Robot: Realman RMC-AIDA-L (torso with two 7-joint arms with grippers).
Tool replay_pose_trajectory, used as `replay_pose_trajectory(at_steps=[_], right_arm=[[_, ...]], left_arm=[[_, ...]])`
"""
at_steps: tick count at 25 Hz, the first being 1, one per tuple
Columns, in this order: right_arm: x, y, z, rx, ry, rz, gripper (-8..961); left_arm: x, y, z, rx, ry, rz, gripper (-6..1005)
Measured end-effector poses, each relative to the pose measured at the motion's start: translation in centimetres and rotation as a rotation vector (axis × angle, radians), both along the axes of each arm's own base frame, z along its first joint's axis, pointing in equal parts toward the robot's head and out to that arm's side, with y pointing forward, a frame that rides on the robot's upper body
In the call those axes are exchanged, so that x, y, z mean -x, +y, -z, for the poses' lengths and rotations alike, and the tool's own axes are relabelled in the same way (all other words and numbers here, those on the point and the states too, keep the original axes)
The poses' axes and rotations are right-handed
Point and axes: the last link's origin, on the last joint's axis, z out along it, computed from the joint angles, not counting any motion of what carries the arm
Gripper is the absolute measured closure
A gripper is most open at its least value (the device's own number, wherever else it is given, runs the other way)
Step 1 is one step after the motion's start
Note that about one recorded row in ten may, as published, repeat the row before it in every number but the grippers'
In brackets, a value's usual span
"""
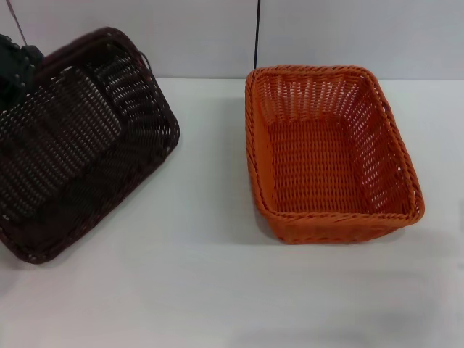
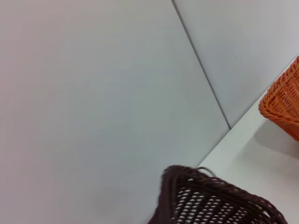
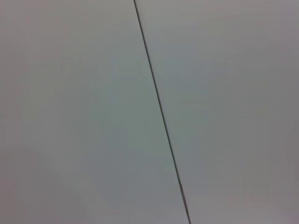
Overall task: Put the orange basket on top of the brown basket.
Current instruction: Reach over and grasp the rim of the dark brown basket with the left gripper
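Note:
The brown basket is at the left in the head view, turned at an angle, tilted and raised off the white table. My left gripper shows as a dark shape at the basket's far left rim and holds it there. The basket's rim also shows in the left wrist view. The orange basket stands flat and empty on the table at the right, apart from the brown one. A corner of it shows in the left wrist view. My right gripper is out of view.
A pale wall with a dark vertical seam stands behind the table. The right wrist view shows only this wall and the seam. Bare table lies between the baskets and in front of them.

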Motion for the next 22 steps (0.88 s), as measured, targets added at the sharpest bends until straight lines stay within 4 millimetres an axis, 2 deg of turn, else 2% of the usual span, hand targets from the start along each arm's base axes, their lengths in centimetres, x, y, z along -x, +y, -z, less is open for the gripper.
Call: replay_pose_trajectory(at_steps=[7,13,19,22], right_arm=[[0.5,0.0,0.3,0.012,0.002,-0.019,262],[0.5,0.0,0.4,0.014,0.002,-0.020,263],[0.4,-0.1,0.4,0.016,0.002,-0.017,263],[0.4,-0.2,0.4,0.016,0.001,-0.016,262]], left_arm=[[0.4,0.2,-0.7,-0.045,-0.004,0.013,1001],[1.3,1.7,-0.3,-0.104,-0.001,0.024,982],[3.2,3.8,1.8,-0.046,0.027,-0.023,963],[3.3,4.0,2.2,-0.031,0.027,-0.033,954]])
